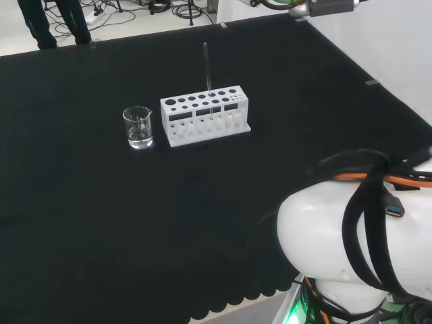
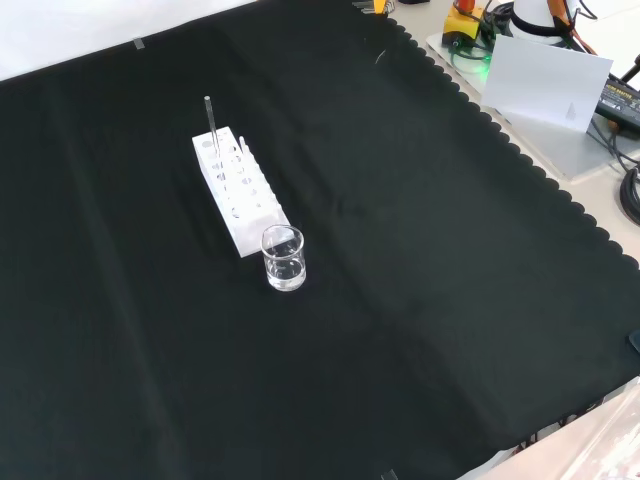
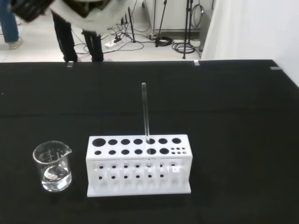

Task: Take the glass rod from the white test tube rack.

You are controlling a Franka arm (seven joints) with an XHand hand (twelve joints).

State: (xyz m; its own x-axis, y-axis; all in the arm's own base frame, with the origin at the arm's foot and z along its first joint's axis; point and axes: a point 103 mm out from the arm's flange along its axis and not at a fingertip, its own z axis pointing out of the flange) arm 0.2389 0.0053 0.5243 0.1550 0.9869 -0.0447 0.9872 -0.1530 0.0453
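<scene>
Glass rod upright in white test tube rack, glass beaker just beside, black worktop, blurred robot hand, grip state impossible to tell

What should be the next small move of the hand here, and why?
Probably bring the hand down toward the top of the glass rod. The rod stands upright in the white test tube rack, untouched, and the hand hangs well short of it, holding nothing visible.

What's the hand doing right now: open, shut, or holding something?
Hand: just a blurred white part shows in the wrist view; its state cannot be told. The glass rod stands upright in the white test tube rack, untouched.
</scene>
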